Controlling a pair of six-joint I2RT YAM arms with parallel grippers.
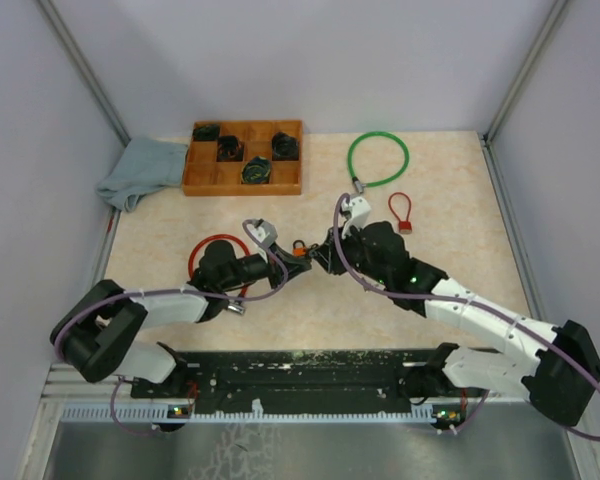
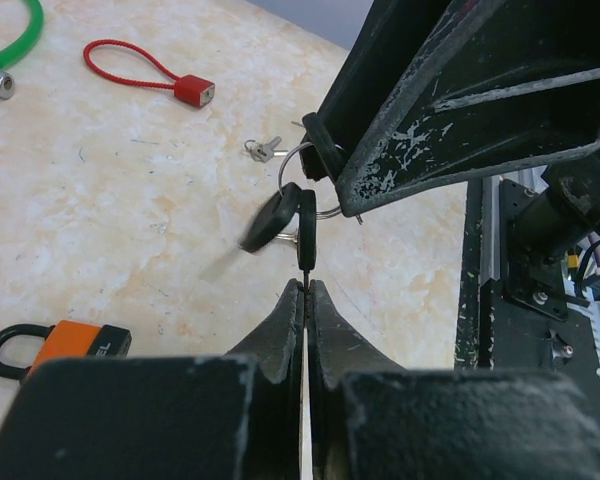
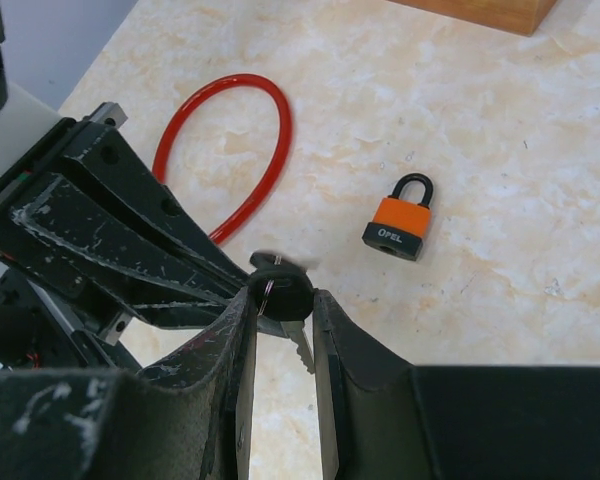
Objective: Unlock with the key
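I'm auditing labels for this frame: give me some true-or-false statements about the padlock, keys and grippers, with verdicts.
1. The orange padlock lies loose, in neither gripper. True.
2. The left gripper stands wide open. False: it is shut on the key bunch.
3. The right gripper grips the key bunch too. True.
4. A key is in the padlock. False: the keys are in the grippers.
5. The green cable lock sits in the wooden tray. False: it lies beside the tray.

Overhead; opposed wrist close-ups sharing padlock (image 3: 400,225)
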